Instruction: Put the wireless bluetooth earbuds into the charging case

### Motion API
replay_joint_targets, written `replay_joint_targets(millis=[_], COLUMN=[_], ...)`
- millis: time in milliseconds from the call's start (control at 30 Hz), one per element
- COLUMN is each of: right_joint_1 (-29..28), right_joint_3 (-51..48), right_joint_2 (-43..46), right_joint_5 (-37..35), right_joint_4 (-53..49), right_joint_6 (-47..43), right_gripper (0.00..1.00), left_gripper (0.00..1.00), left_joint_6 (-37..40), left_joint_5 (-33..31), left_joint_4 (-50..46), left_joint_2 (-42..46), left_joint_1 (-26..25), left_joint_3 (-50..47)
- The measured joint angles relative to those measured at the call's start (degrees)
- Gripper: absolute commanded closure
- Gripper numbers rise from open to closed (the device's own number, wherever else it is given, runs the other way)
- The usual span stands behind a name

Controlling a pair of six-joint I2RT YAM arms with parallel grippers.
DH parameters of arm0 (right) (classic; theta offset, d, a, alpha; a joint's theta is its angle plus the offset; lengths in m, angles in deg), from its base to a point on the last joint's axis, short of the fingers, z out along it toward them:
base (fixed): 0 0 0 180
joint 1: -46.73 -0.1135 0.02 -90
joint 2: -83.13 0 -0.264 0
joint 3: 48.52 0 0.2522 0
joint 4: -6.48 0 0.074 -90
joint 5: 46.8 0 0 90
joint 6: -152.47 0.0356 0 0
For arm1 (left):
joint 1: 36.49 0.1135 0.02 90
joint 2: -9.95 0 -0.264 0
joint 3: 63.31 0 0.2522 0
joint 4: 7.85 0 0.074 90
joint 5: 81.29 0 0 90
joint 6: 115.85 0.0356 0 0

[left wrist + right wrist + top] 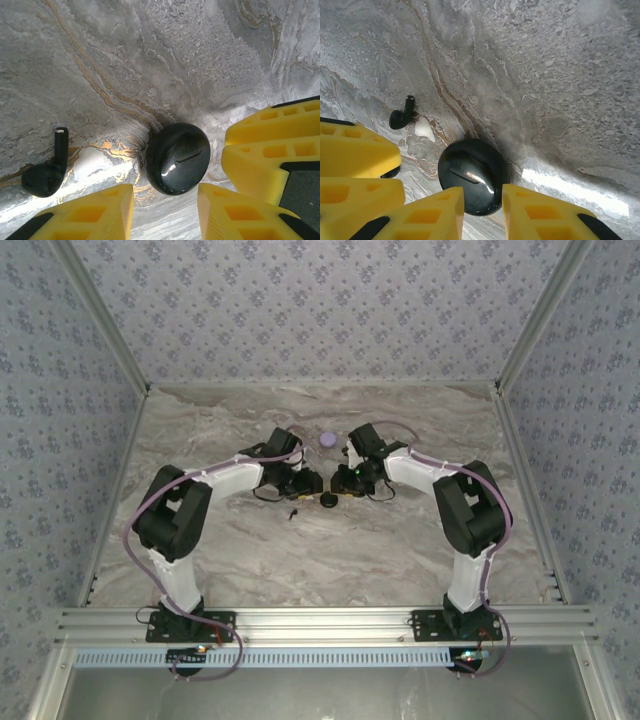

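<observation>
Plainly, charging case sits just before left pincer and right pincer (both agape).

Top external: high, behind the arm bases, looking down and forward over the whole table; charging case small, near centre.
Left wrist: very close, angled down at the table, own yellow fingers along the bottom edge, case just above them.
Right wrist: equally close, from the right arm's side.
Wrist views share the case and the earbud left of it.
</observation>
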Motion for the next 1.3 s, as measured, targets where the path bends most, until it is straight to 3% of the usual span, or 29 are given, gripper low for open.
replay_joint_targets(millis=[967, 1300], right_joint_1=[0.8, 1.8], right_joint_3=[-1.6, -2.8], right_joint_2=[-2.0, -2.0], right_joint_5=[1.0, 3.4], right_joint_4=[3.0, 5.0], right_joint_6=[1.2, 1.7], right_gripper=[0.80, 0.82], left_gripper=[0.60, 0.65], left_joint_6=[-3.0, -6.9], left_joint_5=[4.0, 6.3], left_joint_4=[4.0, 8.9], left_joint_2=[-5.3, -6.2], left_joint_1=[-1.3, -1.3], left_joint_3=[0.2, -0.9])
